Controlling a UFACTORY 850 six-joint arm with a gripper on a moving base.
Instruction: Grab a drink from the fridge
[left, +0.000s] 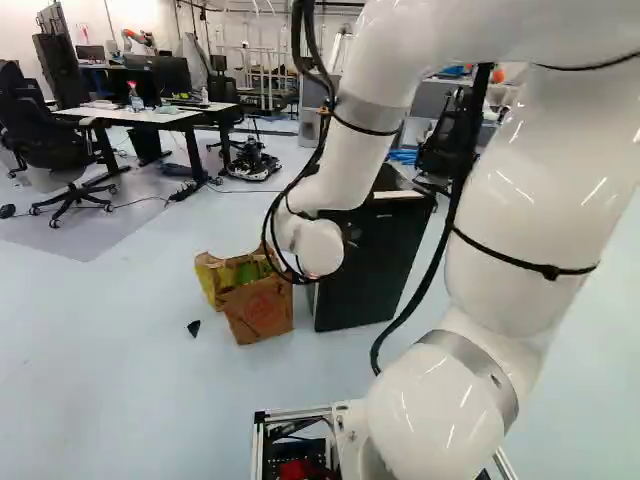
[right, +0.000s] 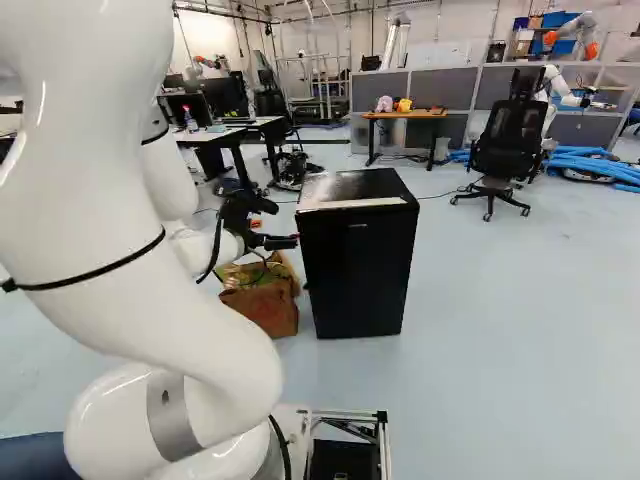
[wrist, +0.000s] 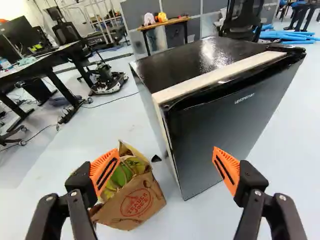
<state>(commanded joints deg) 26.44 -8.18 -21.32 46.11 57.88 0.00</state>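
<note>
Okay, going left to right across the right base view: the white arm (right: 95, 170) fills the near left side, bent up and over from its base joint. Behind it there's a white-topped desk (right: 203, 137) with a spray bottle (right: 190, 121) on it. Next up is a brown paper bag (right: 266, 306) on the floor, with something yellow-green showing in its open top. The gripper (right: 297, 241) is right around there too, above the bag and close to the near side of the fridge. In the wrist view its jaws are wide apart, orange pads facing each other with nothing clamped, and the fridge's front corner shows ahead between them. Then comes the black fridge (right: 358, 265) itself, upright on the floor with its door closed. Past that there's a wooden table (right: 405, 115) further back, then a black office chair (right: 506, 145), and some blue tubes (right: 595, 167) at the far right.
</note>
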